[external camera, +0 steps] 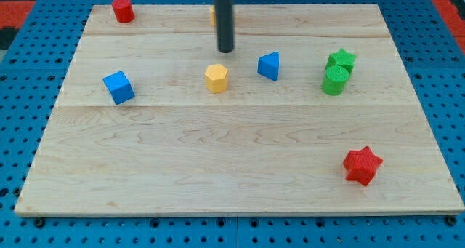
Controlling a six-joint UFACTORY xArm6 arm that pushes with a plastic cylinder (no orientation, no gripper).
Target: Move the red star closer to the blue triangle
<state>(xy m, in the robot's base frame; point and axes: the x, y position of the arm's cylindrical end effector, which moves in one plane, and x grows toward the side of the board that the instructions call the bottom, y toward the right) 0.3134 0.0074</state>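
The red star (362, 165) lies near the view's bottom right of the wooden board (232, 182). The blue triangle (269, 65) sits above the board's centre, far up and to the left of the star. My tip (226, 50) rests on the board at the view's top centre, just left of the blue triangle and just above the yellow hexagon (216, 78). The tip touches no block.
A blue cube (118, 86) sits at the left. A red cylinder (123, 9) stands at the top left corner. A green star (341, 59) and a green cylinder (334, 80) touch each other at the right. A yellow block (213, 14) is mostly hidden behind the rod.
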